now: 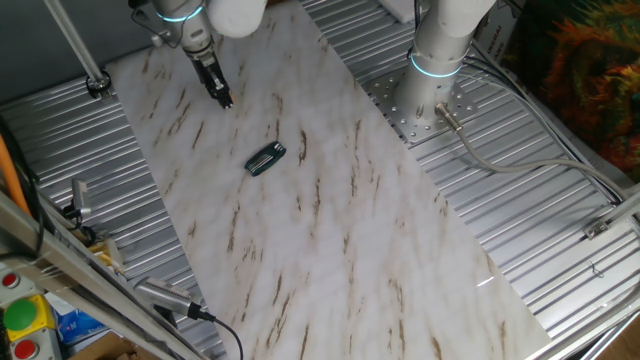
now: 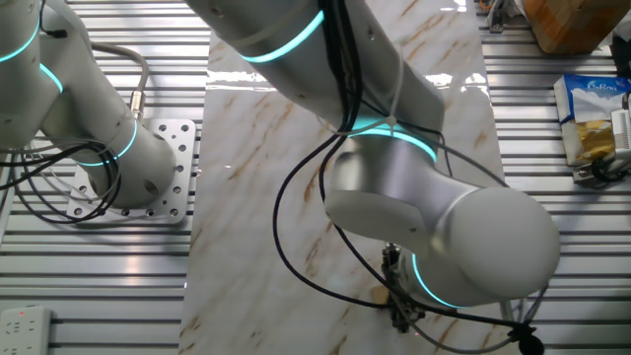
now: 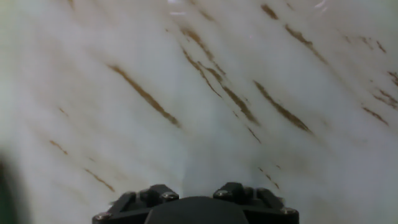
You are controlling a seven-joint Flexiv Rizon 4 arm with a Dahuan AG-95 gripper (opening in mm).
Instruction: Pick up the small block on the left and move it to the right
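Note:
My gripper [image 1: 225,99] hangs low over the marble board [image 1: 330,230] at its far left part, fingers pointing down and close together. It also shows in the other fixed view [image 2: 401,314], under the big silver wrist. A small tan spot [image 2: 379,294] lies on the board right beside the fingers there. I cannot tell whether it is the small block or a brown vein. The small block shows nowhere else; it may be hidden at the fingertips. The hand view shows only blurred marble very near and the gripper's black base [image 3: 196,208], no fingers.
A flat dark oblong piece with a greenish edge [image 1: 266,158] lies on the board, right of and nearer than the gripper. The arm's base [image 1: 432,95] stands at the board's far right edge. Ribbed metal table [image 1: 540,200] surrounds the board; a cable [image 1: 500,160] runs across it.

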